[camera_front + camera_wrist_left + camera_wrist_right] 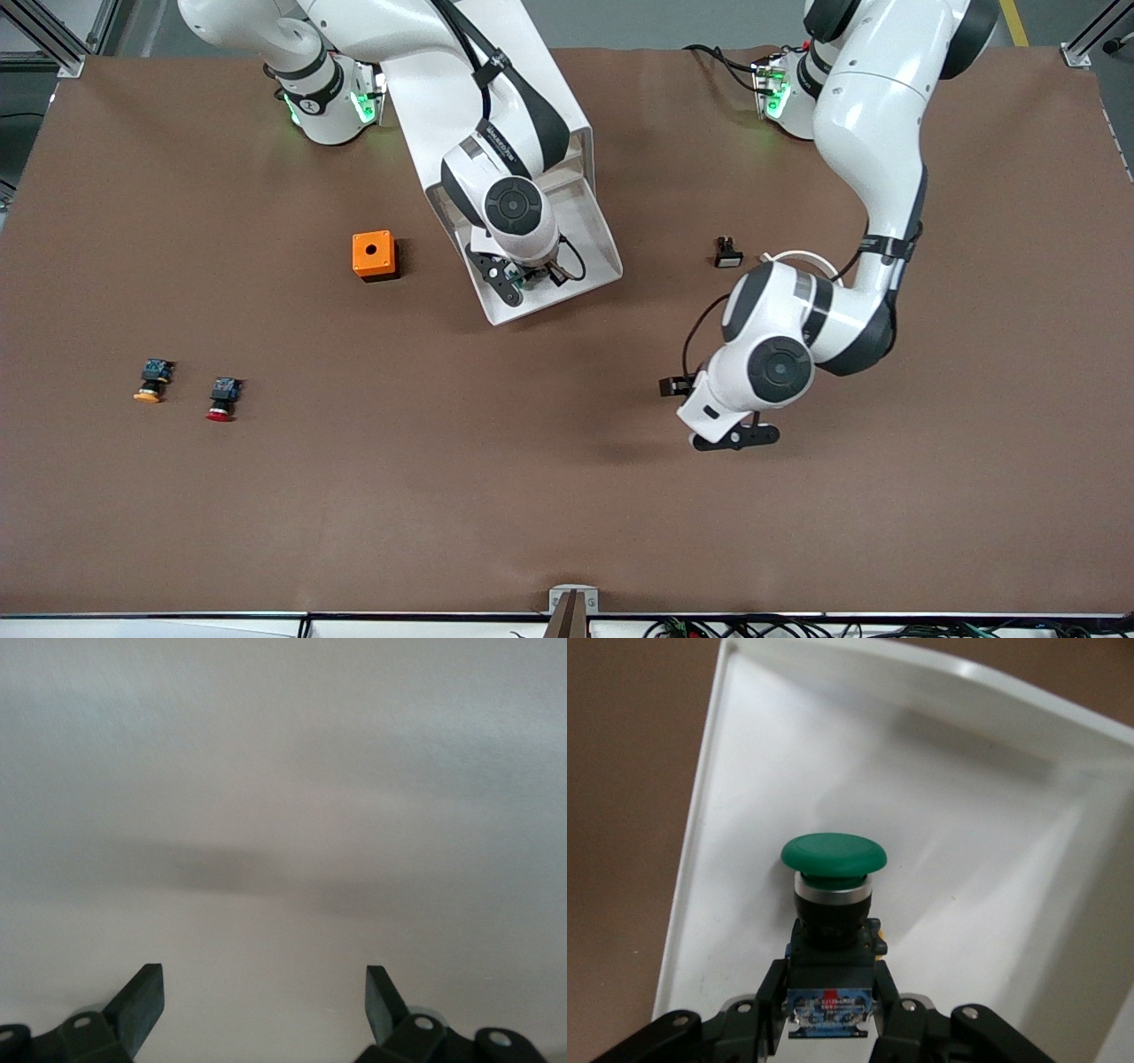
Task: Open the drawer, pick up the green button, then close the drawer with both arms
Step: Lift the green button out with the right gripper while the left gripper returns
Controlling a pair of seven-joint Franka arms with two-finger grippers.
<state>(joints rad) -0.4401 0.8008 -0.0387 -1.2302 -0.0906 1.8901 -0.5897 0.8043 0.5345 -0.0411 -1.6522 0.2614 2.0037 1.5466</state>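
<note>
The brown table [567, 496] carries the white cabinet [567, 133], which stands near the robots' bases, mostly hidden under the right arm [425, 53]. Its lowest drawer [602, 257] is pulled out toward the front camera and shows a white tray inside. The left arm [868, 133] reaches over the bare table at its own end and is moving there.

The right gripper [830, 1014] is above the open drawer, and its fingers [772, 992] are pressed on both sides of the blue rear part of the green button [833, 855]. The button is therefore above the drawer, held by this gripper, with the round green cap pointing away from the wrist. The button does not rest on the drawer floor.

The left gripper [266, 1005] hangs over empty table, its fingers [142, 997] spread wide with nothing between them.

An orange box [374, 255] with a round hole on top sits beside the drawer, toward the right arm's end. A small black part [728, 252] lies near the left arm. Two more buttons lie close together, nearer to the front camera at the right arm's end: one with an orange cap [152, 381] and one with a red cap [222, 400].
</note>
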